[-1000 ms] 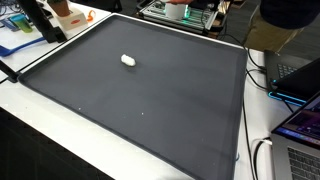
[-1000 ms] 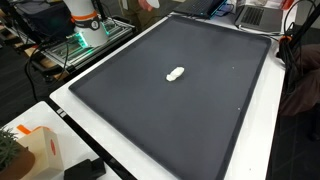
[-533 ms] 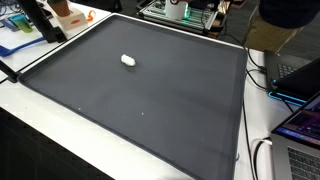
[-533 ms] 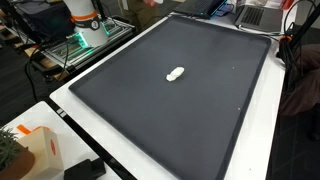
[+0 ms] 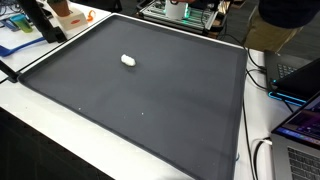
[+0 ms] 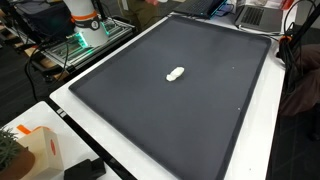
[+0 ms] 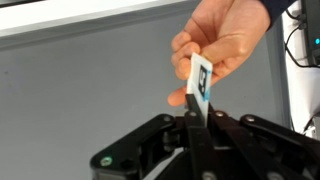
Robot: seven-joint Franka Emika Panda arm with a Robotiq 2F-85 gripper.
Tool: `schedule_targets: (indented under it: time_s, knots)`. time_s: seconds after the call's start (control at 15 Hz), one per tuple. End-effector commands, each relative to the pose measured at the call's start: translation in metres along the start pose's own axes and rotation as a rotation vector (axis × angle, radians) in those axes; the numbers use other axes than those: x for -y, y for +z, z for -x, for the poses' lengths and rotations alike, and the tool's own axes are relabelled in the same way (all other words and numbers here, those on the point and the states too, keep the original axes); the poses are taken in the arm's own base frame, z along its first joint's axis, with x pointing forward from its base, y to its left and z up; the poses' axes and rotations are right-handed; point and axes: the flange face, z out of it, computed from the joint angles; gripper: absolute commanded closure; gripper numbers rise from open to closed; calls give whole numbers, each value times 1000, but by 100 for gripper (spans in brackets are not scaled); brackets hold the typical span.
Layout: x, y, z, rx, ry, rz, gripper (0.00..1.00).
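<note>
Your gripper (image 7: pixel 198 116) is clamped on the upper edge of the small white-and-blue card (image 7: pixel 201 78). The person's hand (image 7: pixel 225 42) pinches the card from below, over the grey mat (image 7: pixel 80 90), inside its pale edge. Hold the arm steady, squeeze firmly, and don't tug while those fingers (image 7: pixel 190 45) grip the bottom.

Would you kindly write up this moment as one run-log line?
gripper: shut on small card | person's hand: pinching card's bottom | small white object: lying on black mat
</note>
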Motion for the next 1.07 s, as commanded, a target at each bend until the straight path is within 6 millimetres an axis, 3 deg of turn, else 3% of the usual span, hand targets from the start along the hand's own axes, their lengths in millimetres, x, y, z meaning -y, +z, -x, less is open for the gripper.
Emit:
schedule_targets:
  time_s: [0.0, 0.6, 1.0]
  knots:
    - [-1, -2, -1, 22, 17, 3, 100]
    - [-2, -1, -1, -5, 3, 2, 96]
    - [-20, 27, -12, -188, 32, 32, 99]
